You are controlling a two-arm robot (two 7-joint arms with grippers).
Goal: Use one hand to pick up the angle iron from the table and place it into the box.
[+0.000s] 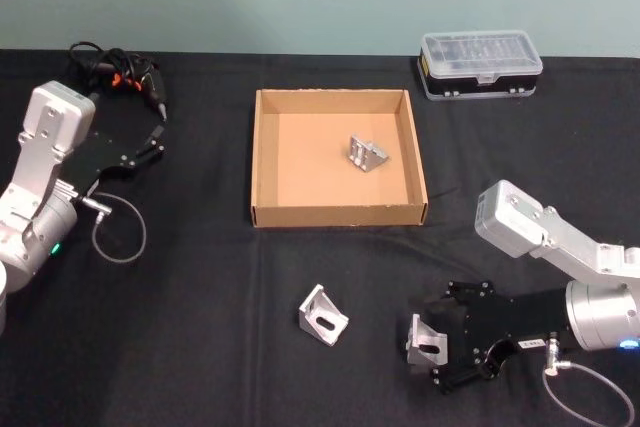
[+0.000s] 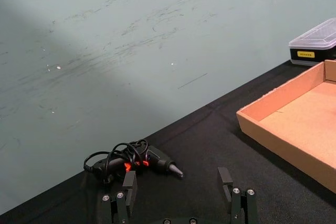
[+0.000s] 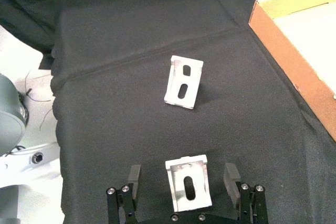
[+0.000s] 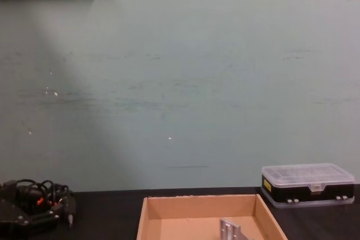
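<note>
Head view: one silver angle iron [image 1: 367, 155] is lying in the shallow tan cardboard box [image 1: 262, 157] in the middle of the black tabletop [image 1: 200, 347], a second angle iron [image 1: 322, 314] is lying loose nearer the front edge, and the black right gripper [image 1: 425, 340] is straddling a third angle iron [image 1: 429, 346] by the front right corner. Right wrist view: its fingers [image 3: 231, 174] are standing wide, not yet gripping. Left wrist view: the left gripper [image 2: 177, 181], by the left edge, is idling, spread wide and empty.
</note>
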